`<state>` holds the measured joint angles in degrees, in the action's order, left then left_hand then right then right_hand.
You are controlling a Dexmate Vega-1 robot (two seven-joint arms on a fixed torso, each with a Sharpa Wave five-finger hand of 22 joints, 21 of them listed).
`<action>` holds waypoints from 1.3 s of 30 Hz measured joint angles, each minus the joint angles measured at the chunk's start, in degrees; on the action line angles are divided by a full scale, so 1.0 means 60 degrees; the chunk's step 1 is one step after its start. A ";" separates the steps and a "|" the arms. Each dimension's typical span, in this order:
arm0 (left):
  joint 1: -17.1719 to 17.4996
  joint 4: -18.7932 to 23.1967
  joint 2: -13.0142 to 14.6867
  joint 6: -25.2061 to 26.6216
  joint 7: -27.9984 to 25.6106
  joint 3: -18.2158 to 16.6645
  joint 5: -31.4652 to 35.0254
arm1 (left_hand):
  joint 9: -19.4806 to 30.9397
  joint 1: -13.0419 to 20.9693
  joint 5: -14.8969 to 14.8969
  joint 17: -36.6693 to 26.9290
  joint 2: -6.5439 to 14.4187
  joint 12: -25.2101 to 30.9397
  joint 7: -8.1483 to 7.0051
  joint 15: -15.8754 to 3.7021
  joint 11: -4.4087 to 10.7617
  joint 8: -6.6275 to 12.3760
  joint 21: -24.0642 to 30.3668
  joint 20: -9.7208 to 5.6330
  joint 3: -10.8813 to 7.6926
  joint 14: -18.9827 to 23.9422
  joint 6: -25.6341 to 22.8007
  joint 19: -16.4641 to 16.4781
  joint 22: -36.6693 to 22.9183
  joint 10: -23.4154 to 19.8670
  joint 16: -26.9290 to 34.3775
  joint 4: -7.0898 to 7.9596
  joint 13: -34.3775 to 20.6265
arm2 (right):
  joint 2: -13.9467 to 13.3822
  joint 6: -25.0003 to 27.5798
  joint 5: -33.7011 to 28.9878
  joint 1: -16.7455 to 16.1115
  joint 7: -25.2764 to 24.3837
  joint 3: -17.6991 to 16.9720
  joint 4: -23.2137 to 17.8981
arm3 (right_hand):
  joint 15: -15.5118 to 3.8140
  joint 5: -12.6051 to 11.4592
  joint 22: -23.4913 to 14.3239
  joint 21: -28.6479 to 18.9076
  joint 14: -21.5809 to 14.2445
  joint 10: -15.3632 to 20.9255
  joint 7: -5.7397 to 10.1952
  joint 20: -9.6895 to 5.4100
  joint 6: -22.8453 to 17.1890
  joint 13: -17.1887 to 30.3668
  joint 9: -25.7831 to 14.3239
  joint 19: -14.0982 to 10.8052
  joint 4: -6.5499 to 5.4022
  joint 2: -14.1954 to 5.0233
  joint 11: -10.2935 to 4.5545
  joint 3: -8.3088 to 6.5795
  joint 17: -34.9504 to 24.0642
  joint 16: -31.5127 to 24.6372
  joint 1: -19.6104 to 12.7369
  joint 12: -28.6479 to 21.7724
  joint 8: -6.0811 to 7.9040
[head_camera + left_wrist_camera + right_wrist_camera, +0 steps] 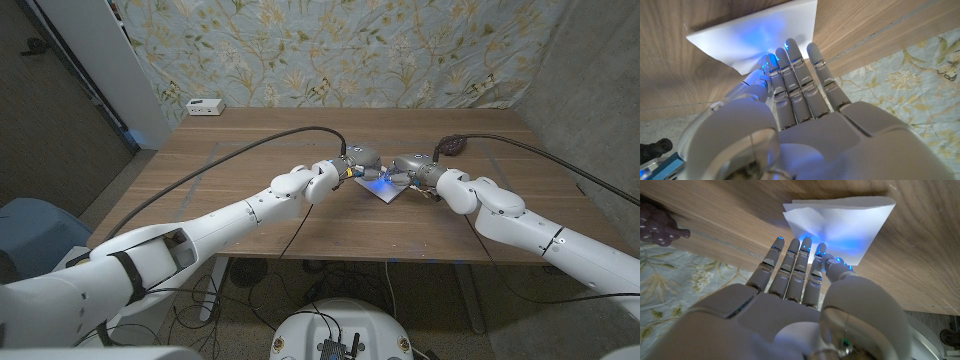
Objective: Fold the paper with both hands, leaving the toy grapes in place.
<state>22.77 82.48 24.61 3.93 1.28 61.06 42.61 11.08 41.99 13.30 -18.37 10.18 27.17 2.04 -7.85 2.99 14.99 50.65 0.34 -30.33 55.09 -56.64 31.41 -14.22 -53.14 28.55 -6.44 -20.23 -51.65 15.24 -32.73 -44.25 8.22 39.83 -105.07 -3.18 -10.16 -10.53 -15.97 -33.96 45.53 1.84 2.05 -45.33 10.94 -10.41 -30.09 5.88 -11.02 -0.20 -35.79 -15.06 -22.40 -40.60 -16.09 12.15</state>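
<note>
A white sheet of paper lies on the wooden table near its middle; in the right wrist view the paper looks doubled over, with a crease line across it. My left hand reaches in from the left, fingers straight, with its fingertips at the edge of the paper. From the opposite side my right hand does the same, its fingertips touching the sheet's edge. Blue light glows where the hands meet. The dark purple toy grapes sit just behind the right hand, also visible as grapes, apart from the paper.
A small white box stands at the table's far left corner. Black cables run from both arms across the table. A floral curtain hangs behind the table.
</note>
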 measured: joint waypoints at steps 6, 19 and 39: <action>-0.0177 -0.0207 -0.0054 -0.0421 0.0407 0.0000 -0.0258 | 0.0095 0.0002 0.0023 -0.0240 0.0002 0.0307 0.0164 0.0066 -0.0085 -0.0004 0.0042 -0.0025 -0.0299 0.0575 -0.0492 0.0096 0.0243 -0.0598 0.0290 -0.0047 -0.0236 | 0.0019 0.0008 -0.0017 0.0000 0.0009 0.0015 0.0044 | 0.0000 0.0000 0.0000 0.0000 -0.0001 0.0000 0.0035 0.0000 0.0035 0.0000 0.0000 0.0000 0.0000 0.0000 0.0000 0.0000 0.0000 0.0000 0.0000 0.0037 0.0000; -0.0618 -0.0750 -0.0286 -0.0973 0.1346 0.0183 -0.0561 | 0.0643 0.0067 0.0020 -0.1051 0.0065 0.0876 0.0363 0.0047 -0.0066 0.0167 0.0357 -0.0156 -0.0544 0.0847 -0.0944 0.0430 0.0467 -0.0759 0.0868 -0.0199 -0.1146 | 0.0073 -0.0035 -0.0031 0.0086 0.0037 0.0053 0.0190 | 0.0053 0.0000 0.0000 0.0000 0.0052 -0.0139 0.0001 0.0000 0.0106 0.0001 0.0000 -0.0001 0.0000 0.0000 0.0068 0.0000 0.0001 0.0067 0.0000 0.0142 -0.0085; -0.1071 -0.1359 -0.0552 -0.1044 0.1796 0.0591 -0.0363 | 0.0502 -0.0399 -0.0053 -0.0431 0.0116 0.0512 0.0220 0.0100 -0.0189 -0.0323 0.0357 0.0262 -0.1069 0.0117 -0.0248 -0.0577 0.0527 -0.0038 -0.0038 0.0099 -0.1240 | 0.0178 -0.0051 -0.0040 0.0271 0.0161 0.0185 0.0393 | -0.0002 -0.0001 -0.0046 0.0000 0.0104 -0.0155 0.0002 0.0000 0.0171 0.0001 -0.0001 -0.0001 0.0000 0.0002 0.0050 0.0001 -0.0043 0.0067 -0.0002 0.0180 -0.0120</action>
<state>16.34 74.33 21.30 -2.34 12.06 64.60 40.44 14.09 39.59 12.98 -20.96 10.87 30.24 3.36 -7.25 1.86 13.05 52.80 1.92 -36.75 55.79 -58.12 27.95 -11.05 -53.37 28.32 -5.84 -27.67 -50.59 14.93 -32.97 -42.63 9.19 40.93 -102.71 -3.19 -10.16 -10.81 -15.97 -33.33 44.60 1.85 2.05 -44.30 10.94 -10.42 -30.09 5.88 -11.00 0.10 -35.78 -15.32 -22.00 -40.61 -15.01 11.43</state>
